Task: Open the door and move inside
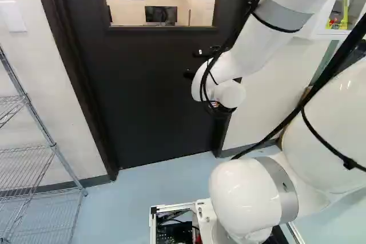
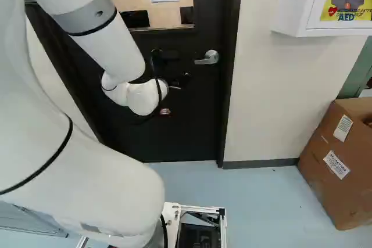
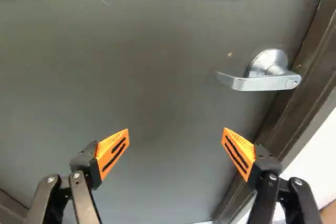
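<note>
Pale-blue floor [image 1: 143,190] & off-white wall [image 2: 261,103] surround a dark door [image 1: 148,95], straight ahead of the base & shut in its dark frame [image 2: 231,56]. Silver lever handle [image 3: 268,81] is on the door, close to the frame; it's just R of ctr in the R base view, w/ its lever pointing away from the frame.

Black gripper [image 2: 175,68] is out in front of the door, on the side of the handle away from the frame. Per the wrist view, its jaws are spread wide, orange pads [image 3: 113,153] well apart w/ nothing btwn them. Handle's ahead of the gripper, off past the frame-side finger & not touched by it. White arm [image 1: 229,61] reaches fwd to the door, black cables [image 1: 205,81] along it.

Window [image 1: 126,10] is in the upper door, w/ a dark monitor [image 1: 161,14] behind the glass. Wire shelving [image 1: 55,148] is by the wall at the L of the L base view. At the R of the R base view: white wall cabinet [image 2: 290,4], & below it, a brown cardboard box [image 2: 322,178] on the floor.
</note>
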Robot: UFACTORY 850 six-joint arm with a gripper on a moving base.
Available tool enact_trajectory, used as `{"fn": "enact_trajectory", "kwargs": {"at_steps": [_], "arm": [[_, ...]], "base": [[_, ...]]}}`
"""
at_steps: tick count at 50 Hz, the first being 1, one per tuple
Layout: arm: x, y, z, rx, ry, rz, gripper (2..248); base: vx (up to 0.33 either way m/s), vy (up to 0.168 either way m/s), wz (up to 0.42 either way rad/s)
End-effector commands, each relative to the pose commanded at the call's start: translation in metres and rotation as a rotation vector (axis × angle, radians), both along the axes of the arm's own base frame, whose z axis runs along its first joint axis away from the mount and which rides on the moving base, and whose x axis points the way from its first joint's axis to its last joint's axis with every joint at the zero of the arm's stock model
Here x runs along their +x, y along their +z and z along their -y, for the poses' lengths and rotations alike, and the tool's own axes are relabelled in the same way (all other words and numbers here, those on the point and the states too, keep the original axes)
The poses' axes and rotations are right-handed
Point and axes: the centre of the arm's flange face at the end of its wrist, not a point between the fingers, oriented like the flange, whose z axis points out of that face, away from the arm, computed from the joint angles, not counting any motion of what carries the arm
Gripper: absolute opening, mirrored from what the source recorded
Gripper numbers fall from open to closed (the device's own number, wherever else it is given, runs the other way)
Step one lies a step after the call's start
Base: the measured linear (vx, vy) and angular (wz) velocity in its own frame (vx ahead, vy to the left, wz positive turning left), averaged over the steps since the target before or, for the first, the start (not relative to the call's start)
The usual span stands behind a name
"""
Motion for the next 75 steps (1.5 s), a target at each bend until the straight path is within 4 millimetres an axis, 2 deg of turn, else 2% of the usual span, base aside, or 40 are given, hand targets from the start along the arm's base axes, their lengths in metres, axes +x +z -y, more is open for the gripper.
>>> {"fn": "enact_trajectory", "kwargs": {"at_steps": [45, 75], "arm": [[0.034, 0.046, 0.017, -0.002, -0.044, 0.093, 247], [0.078, 0.066, 0.032, 0.000, -0.072, 0.006, 247]], "base": [[0.000, 0.000, 0.000], [0.000, 0.000, 0.000]]}}
